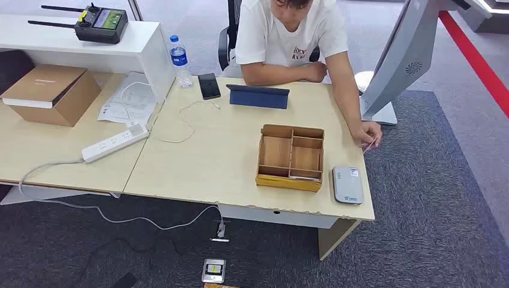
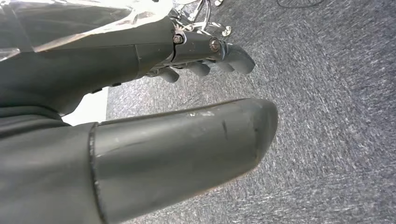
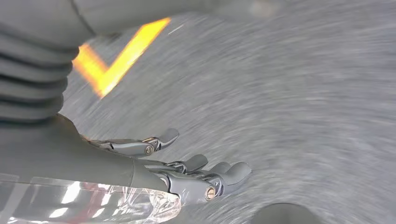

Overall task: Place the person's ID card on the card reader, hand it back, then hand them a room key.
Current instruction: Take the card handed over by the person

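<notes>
A person's hand [image 1: 367, 133] is resting at the right edge of the table [image 1: 210, 162], pinching a small pale card [image 1: 371, 144] that is tilting down past the edge; its print and which way it is pointing are too small to make out, so whether it is the ID card cannot be told. The card reader [image 1: 347, 184], a flat grey slab, is lying near the table's front right corner with its long axis running front to back, just beside the wooden tray [image 1: 291, 157]. The tray is sitting to the reader's left, divided into compartments; a thin pale strip is showing along the bottom of the front right compartment, but what it is cannot be told, and the other compartments are showing bare wood. The left hand [image 2: 205, 58] is hanging over grey carpet [image 2: 327, 116], fingers [image 2: 198, 69] curled a little and apart from the thumb, holding nothing. The right hand [image 3: 187, 168] is also over carpet, fingers [image 3: 231, 171] spread and gripping nothing; that view is blurred by motion, and an orange streak [image 3: 112, 60] in it is unreadable. The seated person's head is being cut off by the frame's top edge.
</notes>
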`<move>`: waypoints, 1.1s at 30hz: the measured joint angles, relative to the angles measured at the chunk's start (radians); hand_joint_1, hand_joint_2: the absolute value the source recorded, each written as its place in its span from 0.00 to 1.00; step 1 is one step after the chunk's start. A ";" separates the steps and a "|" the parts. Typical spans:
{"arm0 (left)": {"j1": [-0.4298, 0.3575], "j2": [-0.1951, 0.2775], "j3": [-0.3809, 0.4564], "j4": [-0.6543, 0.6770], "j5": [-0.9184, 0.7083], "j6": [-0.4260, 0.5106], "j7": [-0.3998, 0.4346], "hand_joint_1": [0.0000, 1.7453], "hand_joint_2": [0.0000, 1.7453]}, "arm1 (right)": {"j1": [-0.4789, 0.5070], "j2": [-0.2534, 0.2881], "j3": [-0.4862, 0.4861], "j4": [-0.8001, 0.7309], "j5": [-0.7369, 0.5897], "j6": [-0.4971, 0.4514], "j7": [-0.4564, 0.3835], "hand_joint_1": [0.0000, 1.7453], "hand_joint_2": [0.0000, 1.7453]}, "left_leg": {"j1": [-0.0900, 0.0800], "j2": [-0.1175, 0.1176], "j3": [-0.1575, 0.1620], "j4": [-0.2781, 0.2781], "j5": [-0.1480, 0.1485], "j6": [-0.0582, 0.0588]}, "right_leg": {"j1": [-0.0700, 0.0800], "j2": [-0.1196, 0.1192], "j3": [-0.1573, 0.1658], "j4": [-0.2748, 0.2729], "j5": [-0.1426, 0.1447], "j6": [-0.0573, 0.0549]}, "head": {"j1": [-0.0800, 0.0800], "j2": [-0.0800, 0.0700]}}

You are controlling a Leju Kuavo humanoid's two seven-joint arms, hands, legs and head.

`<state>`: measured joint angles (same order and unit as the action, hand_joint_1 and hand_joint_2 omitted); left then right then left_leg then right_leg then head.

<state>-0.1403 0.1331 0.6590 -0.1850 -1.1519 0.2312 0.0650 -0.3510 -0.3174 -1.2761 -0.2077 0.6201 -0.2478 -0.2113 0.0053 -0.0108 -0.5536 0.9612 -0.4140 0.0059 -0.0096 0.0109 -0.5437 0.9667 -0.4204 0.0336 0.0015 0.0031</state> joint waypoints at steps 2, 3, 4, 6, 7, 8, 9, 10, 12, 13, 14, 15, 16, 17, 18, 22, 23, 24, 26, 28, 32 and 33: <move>0.000 0.000 0.000 0.000 -0.002 0.000 -0.003 0.00 0.00 | -0.030 -0.009 -0.016 -0.009 -0.042 0.002 -0.043 0.00 1.00 | 0.000 0.000 0.000 0.000 0.000 0.000 | 0.000 0.000 -0.001 0.000 0.001 0.000 | 0.000 0.000; 0.000 0.000 0.000 0.000 -0.003 0.000 -0.007 0.00 0.00 | -0.062 -0.017 -0.030 -0.020 -0.082 0.006 -0.081 0.00 1.00 | -0.001 0.001 -0.001 0.000 0.001 0.000 | -0.001 0.001 -0.001 0.000 0.001 0.000 | 0.000 0.000; -0.001 -0.001 0.000 0.000 -0.003 0.000 -0.010 0.00 0.00 | -0.098 -0.025 -0.039 -0.033 -0.124 0.011 -0.112 0.00 1.00 | -0.001 0.002 0.000 0.000 0.001 0.000 | -0.001 0.001 -0.002 0.000 0.002 0.000 | 0.000 0.000; -0.004 -0.002 0.000 0.000 -0.004 0.000 -0.015 0.00 0.00 | -0.164 -0.036 -0.034 -0.082 -0.251 0.012 -0.118 0.00 1.00 | -0.001 0.003 0.000 0.000 0.002 0.001 | -0.001 0.002 -0.002 0.000 0.003 0.001 | 0.000 0.000; -0.005 -0.004 0.000 0.000 -0.004 0.000 -0.017 0.00 0.00 | -0.188 -0.038 -0.018 -0.117 -0.344 0.000 -0.096 0.00 1.00 | -0.001 0.002 0.000 0.000 0.002 0.001 | -0.001 0.001 -0.001 0.000 0.003 0.001 | 0.000 0.000; -0.006 -0.005 0.000 0.000 -0.006 0.000 -0.018 0.00 0.00 | -0.202 -0.038 0.010 -0.164 -0.457 -0.025 -0.065 0.00 1.00 | -0.001 0.001 0.001 0.001 0.002 0.001 | -0.001 0.000 -0.001 0.000 0.002 0.001 | 0.000 0.000; -0.006 -0.006 0.000 0.000 -0.008 0.000 -0.019 0.00 0.00 | -0.206 -0.038 0.049 -0.217 -0.575 -0.062 -0.037 0.00 1.00 | -0.001 -0.001 0.000 0.001 0.002 0.002 | -0.002 -0.001 0.000 0.000 0.002 0.001 | 0.000 0.000; -0.005 -0.007 0.000 0.000 -0.011 0.000 -0.020 0.00 0.00 | -0.202 -0.038 0.098 -0.272 -0.684 -0.107 -0.016 0.00 1.00 | -0.002 -0.003 0.000 0.001 0.003 0.002 | -0.002 -0.002 0.000 0.000 0.002 0.002 | 0.000 0.000; -0.004 -0.007 0.000 0.000 -0.018 -0.001 -0.024 0.00 0.00 | -0.187 -0.041 0.213 -0.389 -0.846 -0.188 0.005 0.00 1.00 | -0.002 -0.003 -0.001 0.001 0.002 0.002 | -0.003 -0.001 0.000 0.001 0.002 0.003 | 0.000 0.000; -0.004 -0.006 0.000 0.000 -0.021 -0.003 -0.026 0.00 0.00 | -0.180 -0.043 0.270 -0.445 -0.890 -0.217 0.008 0.00 1.00 | -0.003 -0.001 -0.001 0.000 0.002 0.002 | -0.003 0.000 -0.001 0.002 0.002 0.003 | 0.000 0.000; -0.005 -0.006 0.000 0.000 -0.025 -0.005 -0.030 0.00 0.00 | -0.174 -0.044 0.326 -0.502 -0.915 -0.240 0.009 0.00 1.00 | -0.003 0.000 -0.002 0.000 0.002 0.002 | -0.003 0.001 -0.001 0.002 0.002 0.002 | 0.000 0.000; -0.008 -0.006 -0.001 0.000 -0.028 -0.008 -0.034 0.00 0.00 | -0.167 -0.043 0.382 -0.560 -0.927 -0.265 0.010 0.00 1.00 | -0.003 0.002 -0.002 0.000 0.002 0.002 | -0.003 0.002 -0.002 0.002 0.002 0.002 | 0.000 0.000; -0.010 -0.006 -0.002 0.000 -0.032 -0.009 -0.038 0.00 0.00 | -0.161 -0.042 0.437 -0.618 -0.927 -0.289 0.009 0.00 1.00 | -0.003 0.003 -0.002 0.000 0.002 0.002 | -0.003 0.003 -0.002 0.002 0.002 0.002 | 0.000 0.000; -0.012 -0.006 -0.003 0.000 -0.035 -0.010 -0.042 0.00 0.00 | -0.154 -0.040 0.493 -0.677 -0.919 -0.309 0.008 0.00 1.00 | -0.003 0.003 -0.002 0.000 0.002 0.002 | -0.003 0.003 -0.001 0.002 0.002 0.002 | 0.000 0.000; -0.013 -0.005 -0.005 0.000 -0.038 -0.012 -0.045 0.00 0.00 | -0.147 -0.037 0.548 -0.733 -0.905 -0.324 0.006 0.00 1.00 | -0.003 0.003 -0.002 0.000 0.002 0.002 | -0.003 0.002 -0.002 0.002 0.002 0.002 | 0.000 0.000; -0.012 -0.004 -0.013 0.000 -0.050 -0.015 -0.049 0.00 0.00 | -0.139 -0.023 0.741 -0.910 -0.815 -0.333 -0.009 0.00 1.00 | -0.002 0.001 -0.002 0.000 0.003 0.001 | -0.002 0.001 -0.001 0.003 0.002 0.002 | 0.000 0.000; -0.012 -0.004 -0.015 0.000 -0.054 -0.015 -0.049 0.00 0.00 | -0.141 -0.020 0.779 -0.943 -0.782 -0.326 -0.014 0.00 1.00 | -0.002 -0.001 -0.002 0.000 0.003 0.001 | -0.002 0.000 -0.001 0.003 0.002 0.002 | 0.000 0.000; -0.011 -0.003 -0.018 0.000 -0.057 -0.015 -0.049 0.00 0.00 | -0.145 -0.017 0.817 -0.972 -0.747 -0.316 -0.017 0.00 1.00 | -0.002 -0.002 -0.002 0.000 0.004 0.001 | -0.002 -0.001 -0.002 0.003 0.002 0.002 | 0.000 0.000; -0.010 -0.003 -0.022 0.000 -0.064 -0.015 -0.052 0.00 0.00 | -0.158 -0.013 0.886 -1.017 -0.681 -0.285 -0.024 0.00 1.00 | -0.002 -0.002 -0.002 0.000 0.004 0.001 | -0.002 -0.001 -0.002 0.003 0.002 0.002 | 0.000 0.000; -0.010 -0.003 -0.025 0.000 -0.072 -0.016 -0.059 0.00 0.00 | -0.176 -0.010 0.948 -1.047 -0.618 -0.250 -0.030 0.00 1.00 | -0.002 -0.003 -0.003 0.000 0.004 0.001 | -0.002 -0.002 -0.002 0.003 0.002 0.002 | 0.000 0.000; -0.006 -0.002 -0.036 0.000 -0.093 -0.016 -0.086 0.00 0.00 | -0.229 -0.012 1.056 -1.064 -0.425 -0.161 -0.034 0.00 1.00 | -0.002 -0.004 -0.003 0.000 0.004 0.001 | -0.002 -0.002 -0.002 0.003 0.002 0.002 | 0.000 0.000; -0.006 -0.002 -0.041 0.000 -0.099 -0.016 -0.092 0.00 0.00 | -0.247 -0.013 1.086 -1.059 -0.358 -0.135 -0.033 0.00 1.00 | -0.002 -0.004 -0.003 0.000 0.004 0.001 | -0.002 -0.002 -0.003 0.003 0.002 0.002 | 0.000 0.000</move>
<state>-0.1460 0.1313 0.6179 -0.1854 -1.2509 0.2156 -0.0275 -0.5983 -0.3306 -0.1903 -1.2668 0.2624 -0.3827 -0.2448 0.0035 -0.0148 -0.5567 0.9610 -0.4098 0.0070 -0.0115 0.0089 -0.5462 0.9701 -0.4184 0.0355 0.0013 0.0031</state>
